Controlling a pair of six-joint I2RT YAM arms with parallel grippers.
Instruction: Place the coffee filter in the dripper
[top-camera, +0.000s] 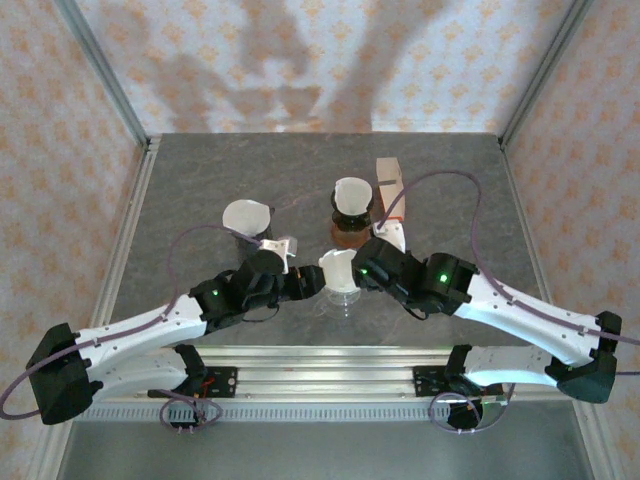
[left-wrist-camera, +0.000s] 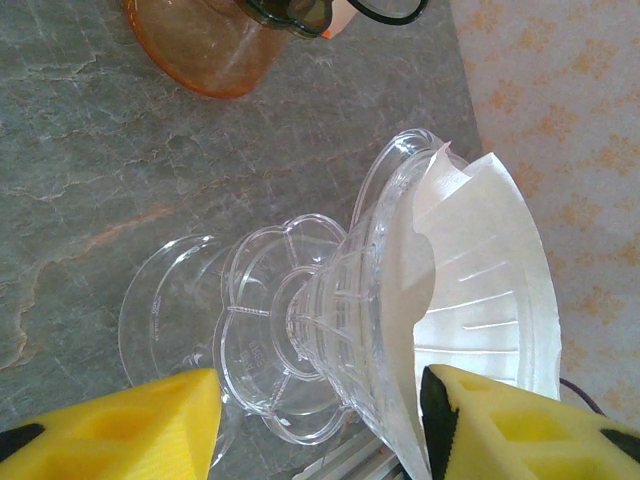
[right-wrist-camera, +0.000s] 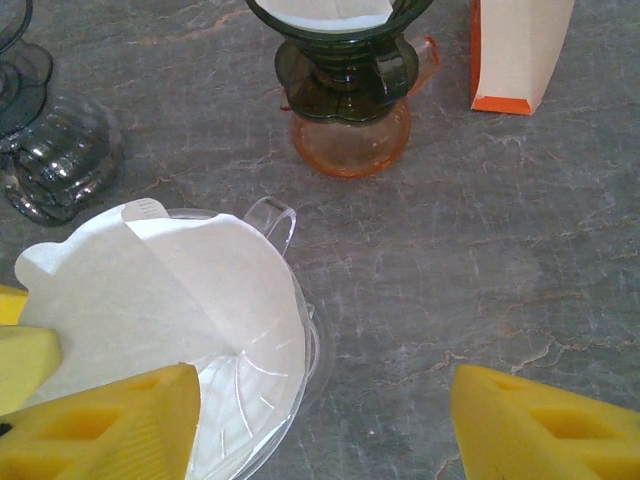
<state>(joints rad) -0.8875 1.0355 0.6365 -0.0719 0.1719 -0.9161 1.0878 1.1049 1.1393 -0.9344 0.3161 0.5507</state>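
The clear plastic dripper (top-camera: 342, 290) stands at the table's near middle with the white paper filter (top-camera: 337, 267) sitting in its cone, one flap rising above the rim. In the left wrist view the dripper (left-wrist-camera: 330, 330) lies between my left gripper's (left-wrist-camera: 320, 440) open yellow fingers (left-wrist-camera: 120, 430), one beside the base and one against the filter (left-wrist-camera: 480, 290). My right gripper (right-wrist-camera: 325, 430) is open just right of the dripper (right-wrist-camera: 300, 340), its left finger over the filter's (right-wrist-camera: 150, 290) edge. From above, the left gripper (top-camera: 308, 283) and right gripper (top-camera: 364, 263) flank the dripper.
A green dripper with a filter (top-camera: 351, 197) sits on an orange server (right-wrist-camera: 350, 145) behind. A dark glass dripper with a filter (top-camera: 247, 222) stands back left. A tan filter box (top-camera: 390, 183) stands back right. Bare table lies to the right of the clear dripper.
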